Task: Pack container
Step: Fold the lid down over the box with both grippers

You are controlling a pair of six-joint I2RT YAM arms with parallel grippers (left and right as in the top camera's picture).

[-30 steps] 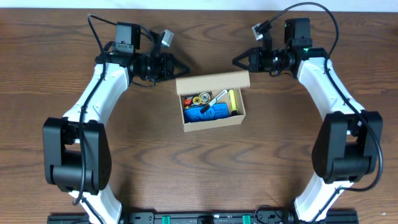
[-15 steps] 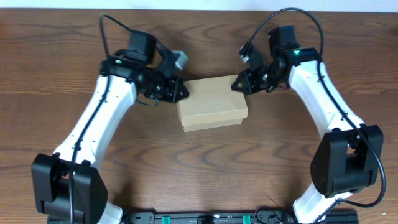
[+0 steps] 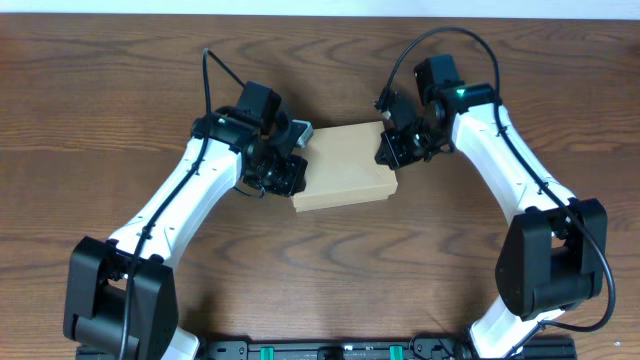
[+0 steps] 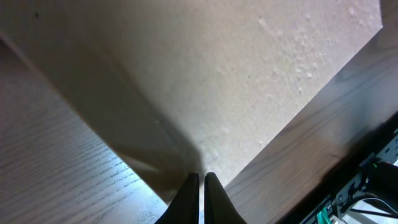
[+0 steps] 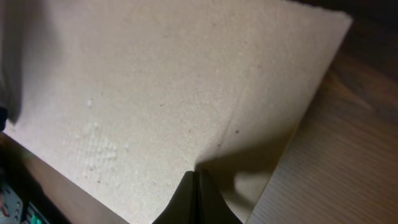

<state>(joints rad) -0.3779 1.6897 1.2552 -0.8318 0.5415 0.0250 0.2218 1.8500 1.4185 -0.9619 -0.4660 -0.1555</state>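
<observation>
The container (image 3: pixel 343 166) is a tan cardboard box in the middle of the table, its flap lid lying flat over the top so the contents are hidden. My left gripper (image 3: pixel 297 172) is shut and empty, its tips pressed against the lid's left edge; the lid fills the left wrist view (image 4: pixel 236 74) just past the fingertips (image 4: pixel 201 177). My right gripper (image 3: pixel 386 157) is shut and empty, its tips on the lid's right edge; the lid also fills the right wrist view (image 5: pixel 155 93) under the fingertips (image 5: pixel 195 175).
The brown wooden table (image 3: pixel 320 270) surrounds the box. The black arm-mount rail (image 3: pixel 330 350) runs along the front edge. Nothing else stands on the table.
The lid went from open, with the items showing, to flat over the box. Both grippers moved toward the front and down onto the lid's left and right edges.
</observation>
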